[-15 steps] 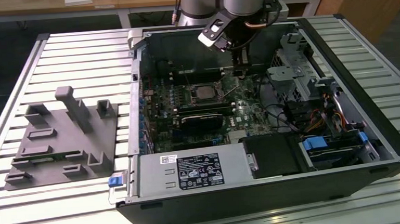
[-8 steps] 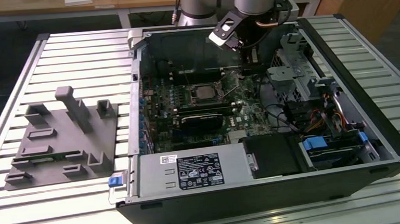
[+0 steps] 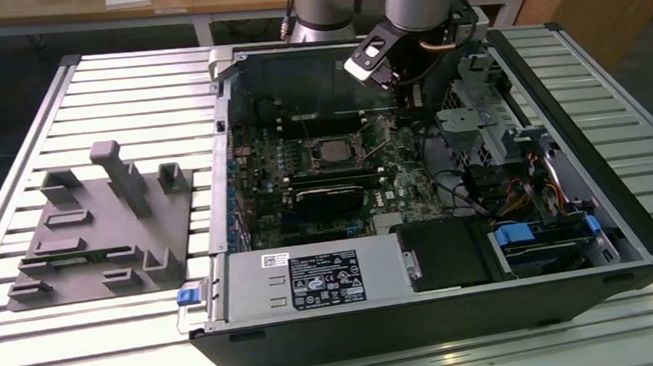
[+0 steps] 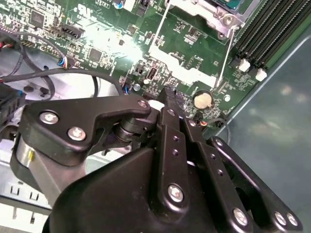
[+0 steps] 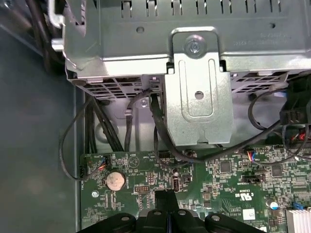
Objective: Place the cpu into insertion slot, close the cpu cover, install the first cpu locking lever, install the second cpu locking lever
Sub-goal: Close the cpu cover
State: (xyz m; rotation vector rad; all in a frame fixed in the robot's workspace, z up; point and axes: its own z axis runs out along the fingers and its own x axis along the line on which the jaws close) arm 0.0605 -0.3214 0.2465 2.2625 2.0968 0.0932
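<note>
Gripper (image 5: 167,200): fingers together, empty, probably for pushing the locking lever (image 4: 227,56).
Place: motherboard (image 5: 228,179) edge, near the coin battery (image 5: 115,180).

An open black computer case (image 3: 427,334) lies on a slatted metal table (image 3: 127,84). A grey moulded fixture plate (image 3: 92,240) sits on the table at the exterior view's left, beside the case. Inside, a labelled power supply (image 3: 310,282) adjoins a green motherboard (image 3: 261,177). In both wrist views a coin cell battery (image 4: 202,100) (image 5: 115,180) is mounted on the board. Black cables (image 5: 158,119) run past a silver metal bracket (image 5: 199,92).
</note>
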